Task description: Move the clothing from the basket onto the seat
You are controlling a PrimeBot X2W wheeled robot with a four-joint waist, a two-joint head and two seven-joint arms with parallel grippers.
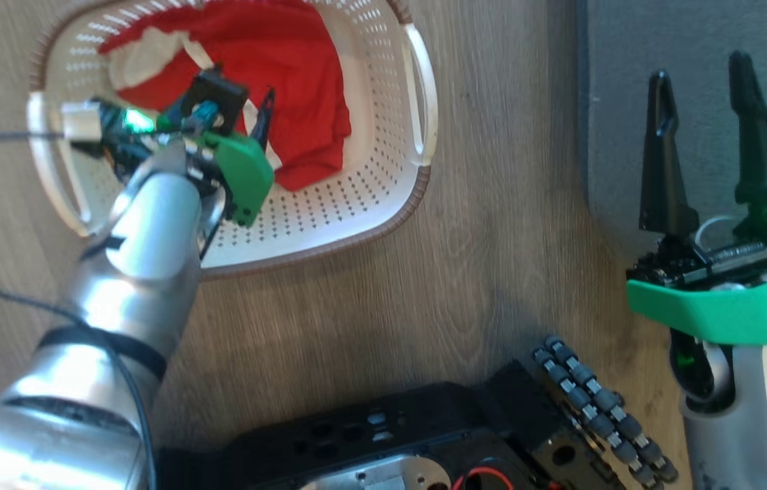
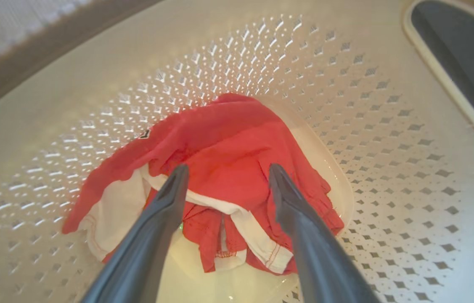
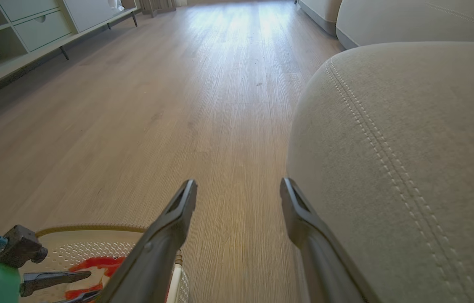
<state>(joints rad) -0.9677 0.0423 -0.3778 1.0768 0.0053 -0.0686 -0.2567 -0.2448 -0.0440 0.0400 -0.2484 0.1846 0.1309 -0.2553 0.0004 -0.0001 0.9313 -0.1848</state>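
The clothing (image 1: 288,75) is a crumpled bright-red heap with white bands, lying in the cream perforated basket (image 1: 356,204) at the upper left of the head view. My left gripper (image 1: 247,116) reaches down into the basket. In the left wrist view its two fingers stand open (image 2: 228,168) just over the clothing (image 2: 228,139), with nothing between them. The basket wall (image 2: 388,126) surrounds the heap. My right gripper (image 1: 699,68) is open and empty at the right, fingers in front of the grey seat (image 1: 696,27). The seat (image 3: 409,147) shows its pale stitching beside that gripper (image 3: 239,184).
The basket stands on a wood floor (image 1: 492,238), left of the seat's edge. My dark base (image 1: 424,435) fills the bottom middle. In the right wrist view a low white cabinet (image 3: 30,33) lines the far left, and another pale cushion (image 3: 422,21) lies beyond the seat.
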